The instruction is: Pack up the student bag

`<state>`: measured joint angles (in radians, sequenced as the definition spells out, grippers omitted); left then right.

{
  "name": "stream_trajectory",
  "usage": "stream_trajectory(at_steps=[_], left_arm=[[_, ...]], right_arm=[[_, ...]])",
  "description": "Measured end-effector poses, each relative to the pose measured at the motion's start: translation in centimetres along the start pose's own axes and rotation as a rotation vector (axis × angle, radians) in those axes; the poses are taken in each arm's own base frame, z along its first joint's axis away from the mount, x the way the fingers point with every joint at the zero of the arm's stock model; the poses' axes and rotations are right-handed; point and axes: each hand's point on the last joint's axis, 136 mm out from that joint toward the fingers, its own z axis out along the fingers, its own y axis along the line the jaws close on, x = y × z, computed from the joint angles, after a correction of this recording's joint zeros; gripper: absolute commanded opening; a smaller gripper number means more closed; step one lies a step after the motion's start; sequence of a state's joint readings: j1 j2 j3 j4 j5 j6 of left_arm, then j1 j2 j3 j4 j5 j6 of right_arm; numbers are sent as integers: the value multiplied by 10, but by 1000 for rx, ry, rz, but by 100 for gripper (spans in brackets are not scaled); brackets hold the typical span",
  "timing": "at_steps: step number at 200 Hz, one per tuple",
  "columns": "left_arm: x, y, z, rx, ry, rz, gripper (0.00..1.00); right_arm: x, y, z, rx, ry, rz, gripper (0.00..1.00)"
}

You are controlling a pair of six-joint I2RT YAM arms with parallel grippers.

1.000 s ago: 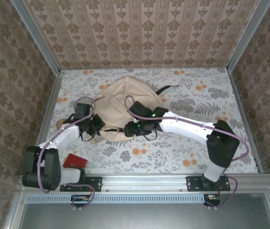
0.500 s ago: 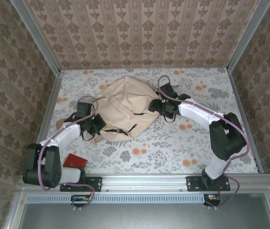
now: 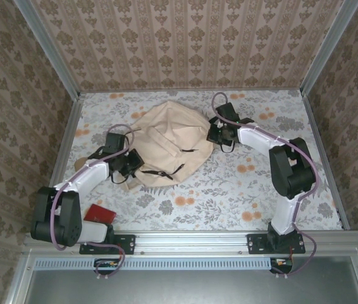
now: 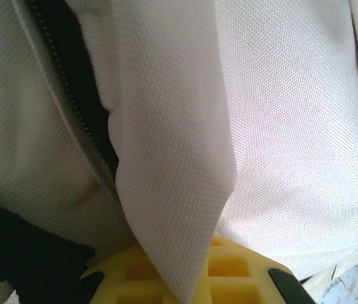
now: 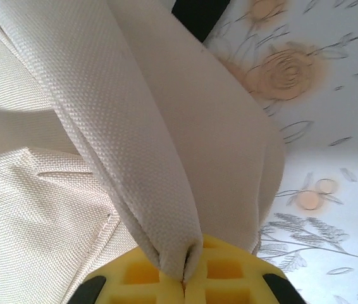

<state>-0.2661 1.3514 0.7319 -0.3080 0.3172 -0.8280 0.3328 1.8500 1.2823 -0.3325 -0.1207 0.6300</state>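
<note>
While the left gripper (image 4: 178,282) and right gripper (image 5: 184,273) each pinch a fold of the large cream fabric backpack (image 3: 166,142) lying mid-table, packing seems barely begun, a red flat object (image 3: 100,214) lying outside, near-left.

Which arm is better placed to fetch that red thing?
Probably the left: the red object lies beside its base, far from the right end effector. The left end effector must first release the student bag.

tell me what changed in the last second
The right gripper swung from the near middle of the large beige fabric backpack to its far right edge and shut on a fabric fold. The left gripper stayed clamped on its left edge; the red object stayed put.
</note>
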Motion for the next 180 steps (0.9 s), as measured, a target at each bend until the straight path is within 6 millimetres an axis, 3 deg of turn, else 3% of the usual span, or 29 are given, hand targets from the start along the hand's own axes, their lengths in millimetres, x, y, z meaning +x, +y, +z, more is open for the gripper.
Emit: stream_trajectory(at_steps=[23, 49, 63, 85, 102, 118, 143, 161, 180], left_arm=[[2, -17, -1, 36, 14, 43, 0], [7, -52, -2, 133, 46, 115, 0], [8, -59, 0, 154, 59, 129, 12], [8, -51, 5, 122, 67, 117, 42], [6, -40, 5, 79, 59, 95, 56], [5, -34, 3, 51, 51, 69, 67], [13, -35, -8, 56, 34, 53, 71], [31, -34, -12, 79, 48, 19, 71], [49, -35, -9, 108, 73, -25, 71]], right_arm=[[0, -34, -24, 15, -47, 52, 2], [3, -72, -47, 3, -64, 145, 4], [7, -82, -48, -25, -51, 180, 10], [11, -84, -45, -67, -35, 202, 28], [12, -93, -46, -60, -37, 225, 48], [16, -100, -52, -38, -42, 229, 61], [20, -99, -85, -31, -92, 224, 66], [21, -89, -112, -64, -145, 209, 66], [31, -77, -129, -103, -164, 195, 66]])
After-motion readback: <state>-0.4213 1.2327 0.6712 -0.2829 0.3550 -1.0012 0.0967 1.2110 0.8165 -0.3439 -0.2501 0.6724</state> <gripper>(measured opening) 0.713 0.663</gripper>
